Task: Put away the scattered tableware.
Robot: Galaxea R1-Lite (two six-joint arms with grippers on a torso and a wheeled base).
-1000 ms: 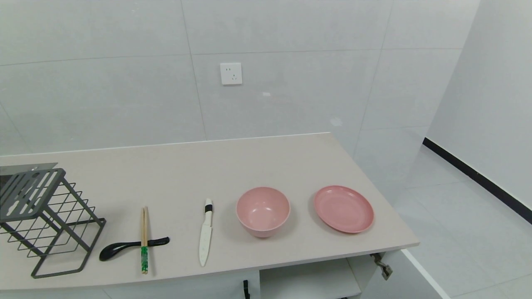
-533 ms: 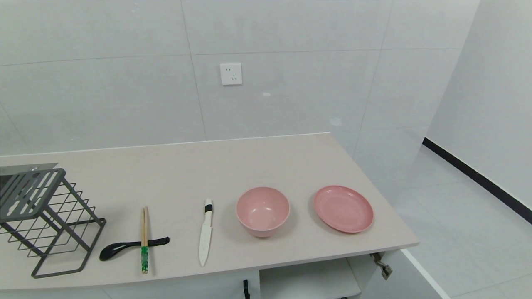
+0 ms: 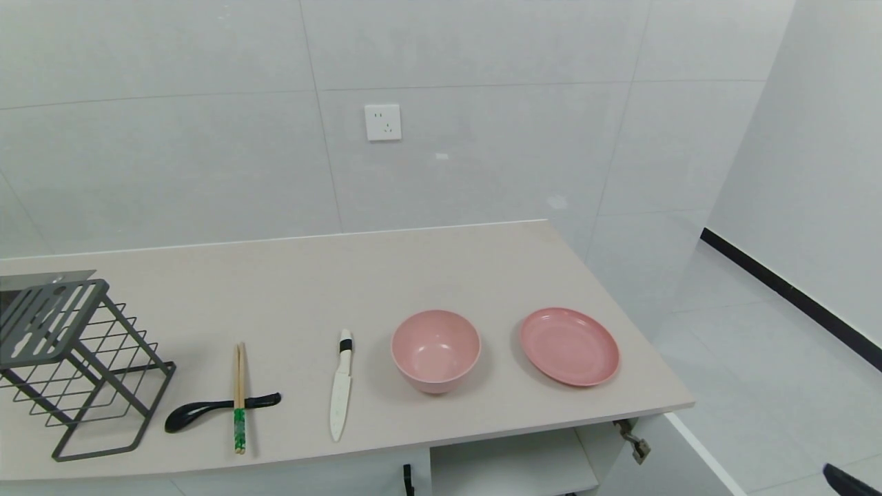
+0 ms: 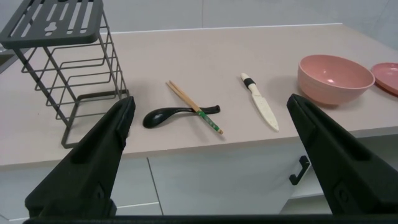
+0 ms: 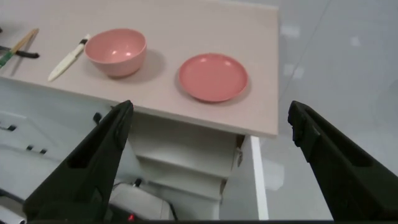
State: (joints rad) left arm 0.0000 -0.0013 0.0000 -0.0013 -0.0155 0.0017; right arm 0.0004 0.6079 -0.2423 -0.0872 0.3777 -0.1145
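Tableware lay in a row along the near edge of the counter (image 3: 413, 275): a black spoon (image 3: 207, 410) with chopsticks (image 3: 239, 399) crossing its handle, a white knife (image 3: 340, 393) to their right, then a pink bowl (image 3: 435, 350) and, farthest right, a pink plate (image 3: 569, 346). A wire rack (image 3: 76, 358) stood at the left end. The left gripper (image 4: 209, 102) hung before the near edge, fingers wide apart and empty; the right gripper (image 5: 211, 107), equally spread, hung off the near right corner.
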